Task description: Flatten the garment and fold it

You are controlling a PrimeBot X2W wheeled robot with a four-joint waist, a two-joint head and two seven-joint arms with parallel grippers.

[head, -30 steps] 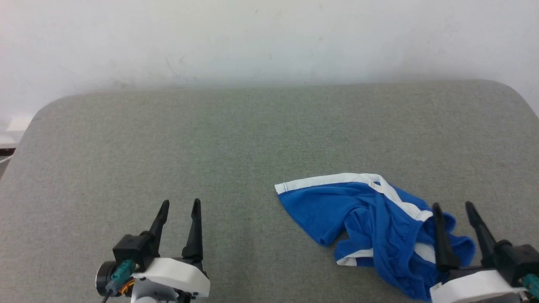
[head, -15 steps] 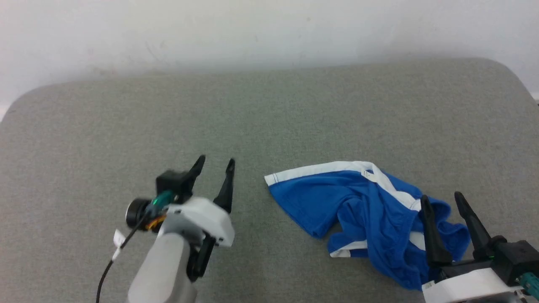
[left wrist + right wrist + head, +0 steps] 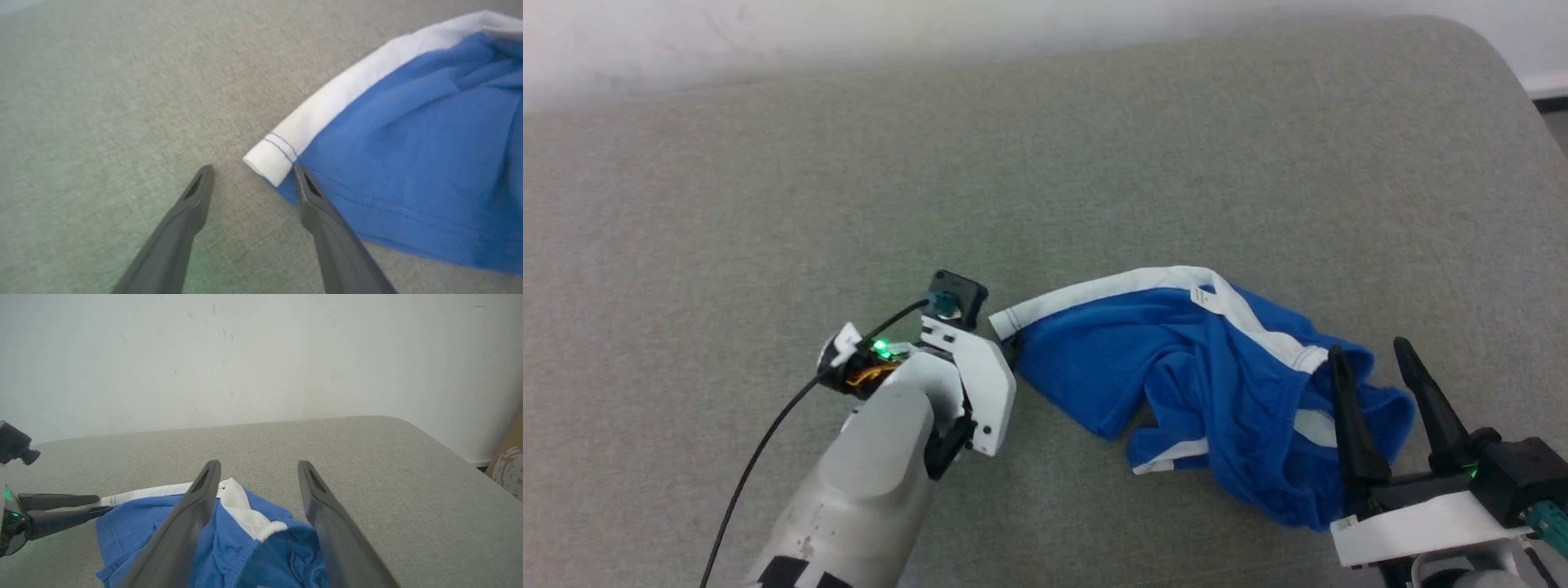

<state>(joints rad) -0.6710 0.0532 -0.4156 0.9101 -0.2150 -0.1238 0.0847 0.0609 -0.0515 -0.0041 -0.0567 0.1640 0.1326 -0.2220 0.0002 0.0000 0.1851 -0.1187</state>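
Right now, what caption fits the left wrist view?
Open left gripper poised at the white-trimmed corner of the crumpled royal-blue fabric shorts on the grey fabric surface.

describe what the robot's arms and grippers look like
The left gripper and right gripper each have two long tapering dark fingers on a white housing, with a teal connector. The left forearm is pale grey, with a black cable and a green light at the wrist.

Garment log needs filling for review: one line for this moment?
garment: crumpled; left end effector: open at white corner; right end effector: open over garment
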